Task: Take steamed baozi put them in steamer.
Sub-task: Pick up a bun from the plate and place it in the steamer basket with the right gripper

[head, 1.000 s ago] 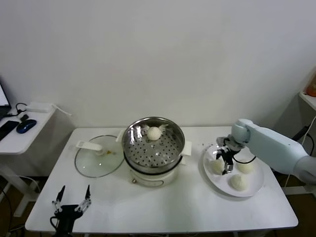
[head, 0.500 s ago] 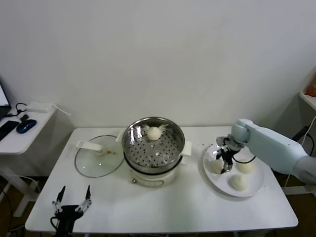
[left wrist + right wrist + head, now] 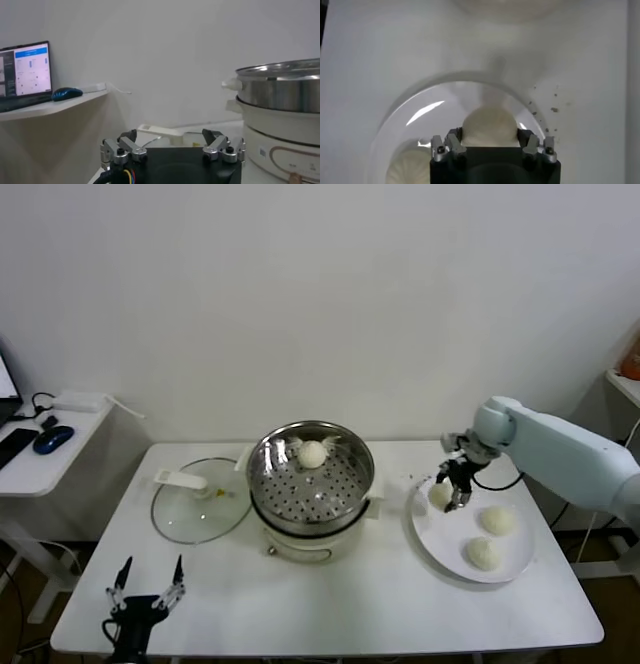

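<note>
My right gripper is shut on one steamed baozi and holds it just above the near-steamer rim of the white plate. In the right wrist view that cream bun sits between the fingers of the right gripper. Two more baozi rest on the plate, and another lies at the back of the steel steamer. My left gripper is parked, open and empty, at the table's front left; the left wrist view shows the left gripper and the steamer.
A glass lid with a white handle lies flat to the left of the steamer. A side desk with a blue mouse stands further left, with a laptop on it. Dark crumbs dot the table near the plate.
The right gripper closed on the baozi nearest the steamer and raised it off the plate, shifting slightly toward the back. The left arm has not moved.
</note>
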`<state>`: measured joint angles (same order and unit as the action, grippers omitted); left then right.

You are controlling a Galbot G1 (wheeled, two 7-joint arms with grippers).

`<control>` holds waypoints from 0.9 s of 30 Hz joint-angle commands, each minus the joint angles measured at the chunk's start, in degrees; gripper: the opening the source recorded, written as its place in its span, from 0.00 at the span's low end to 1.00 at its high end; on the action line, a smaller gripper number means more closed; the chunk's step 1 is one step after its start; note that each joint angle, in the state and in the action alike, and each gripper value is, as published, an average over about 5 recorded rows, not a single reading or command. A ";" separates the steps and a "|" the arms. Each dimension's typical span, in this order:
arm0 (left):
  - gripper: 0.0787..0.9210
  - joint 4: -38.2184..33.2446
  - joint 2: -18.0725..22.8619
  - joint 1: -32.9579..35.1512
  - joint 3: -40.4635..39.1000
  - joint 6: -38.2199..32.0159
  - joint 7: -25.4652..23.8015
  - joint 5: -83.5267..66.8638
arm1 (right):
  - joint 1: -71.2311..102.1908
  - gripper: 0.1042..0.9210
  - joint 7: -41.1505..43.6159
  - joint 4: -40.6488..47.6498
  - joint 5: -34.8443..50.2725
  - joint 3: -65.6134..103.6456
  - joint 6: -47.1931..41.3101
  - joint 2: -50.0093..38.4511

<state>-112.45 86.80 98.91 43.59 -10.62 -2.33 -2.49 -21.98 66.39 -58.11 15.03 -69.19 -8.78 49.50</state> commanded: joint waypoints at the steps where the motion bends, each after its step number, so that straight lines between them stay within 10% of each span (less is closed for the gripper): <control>1: 0.88 -0.11 0.11 -0.23 -0.25 0.12 -0.04 0.19 | -18.88 0.73 -0.33 -4.19 16.06 -11.65 -0.71 1.65; 27: 0.88 -0.99 1.12 0.17 -1.02 -0.47 0.06 1.72 | -9.86 0.74 -3.27 9.98 20.55 -5.68 -3.55 33.49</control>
<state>-113.28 87.81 99.00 42.51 -11.14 -2.26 -0.96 -37.46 63.59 -55.10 36.05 -77.96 -11.90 70.81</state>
